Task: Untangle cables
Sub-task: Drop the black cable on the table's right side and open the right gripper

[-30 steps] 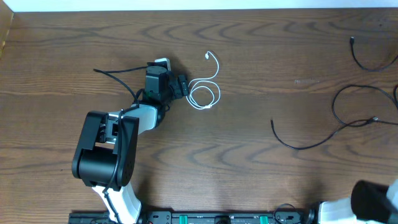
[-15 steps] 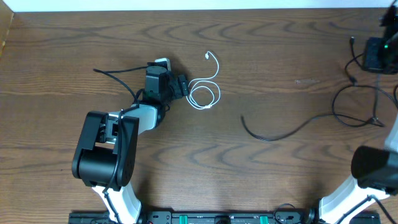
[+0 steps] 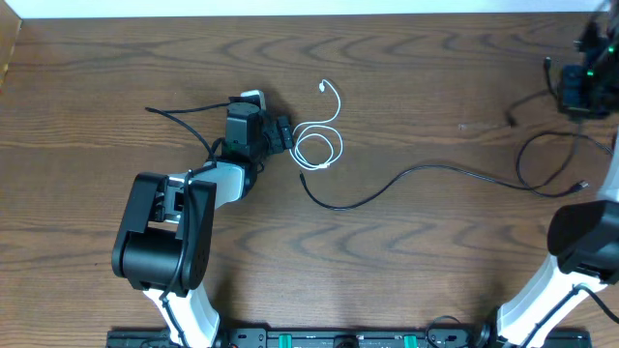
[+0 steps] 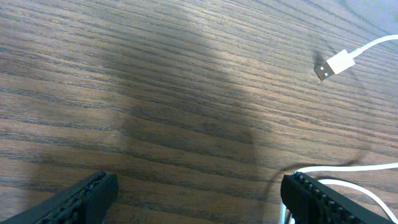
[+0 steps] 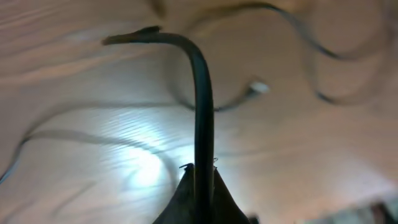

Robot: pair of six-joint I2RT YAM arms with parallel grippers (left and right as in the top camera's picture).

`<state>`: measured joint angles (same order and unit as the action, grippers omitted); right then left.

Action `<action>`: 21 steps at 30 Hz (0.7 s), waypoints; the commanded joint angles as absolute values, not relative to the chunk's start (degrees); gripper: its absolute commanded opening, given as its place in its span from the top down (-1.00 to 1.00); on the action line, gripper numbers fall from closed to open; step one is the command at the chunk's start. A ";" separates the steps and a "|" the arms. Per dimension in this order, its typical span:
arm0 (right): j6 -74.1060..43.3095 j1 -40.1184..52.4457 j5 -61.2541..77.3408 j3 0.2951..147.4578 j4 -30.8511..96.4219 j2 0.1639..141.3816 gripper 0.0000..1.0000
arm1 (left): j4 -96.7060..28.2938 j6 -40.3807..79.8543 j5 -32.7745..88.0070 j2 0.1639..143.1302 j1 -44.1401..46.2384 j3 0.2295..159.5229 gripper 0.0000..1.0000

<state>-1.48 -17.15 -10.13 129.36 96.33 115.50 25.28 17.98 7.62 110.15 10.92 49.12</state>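
pinching a black cable (image 5: 200, 93), the right gripper (image 3: 578, 89) hangs near the far right corner of the table (image 3: 387, 280); the left gripper (image 4: 199, 199) stands spread beside a white cable (image 3: 324, 145).

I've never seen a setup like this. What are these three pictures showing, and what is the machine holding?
You see a robot's left arm and right arm at a wooden table. Each ends in a two-finger claw. The wide picture looks straight down from above. The other two come from small cameras on each wrist, so each shows that arm's own fingers. The left claw hangs open beside a coiled white cable and holds nothing. The right claw, near the table's far right corner, is shut on a thin black cable, which rises between its fingers in the blurry wrist picture. A long black cable snakes across the table. The job is to untangle these cords.
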 commanded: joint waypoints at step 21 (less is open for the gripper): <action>-4.12 -52.21 0.43 129.19 83.07 115.44 0.91 | 24.21 17.89 8.56 110.37 10.72 48.99 -0.79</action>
<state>-1.37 -51.20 -0.97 129.25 83.59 115.50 25.28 17.98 7.62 110.15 10.92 49.12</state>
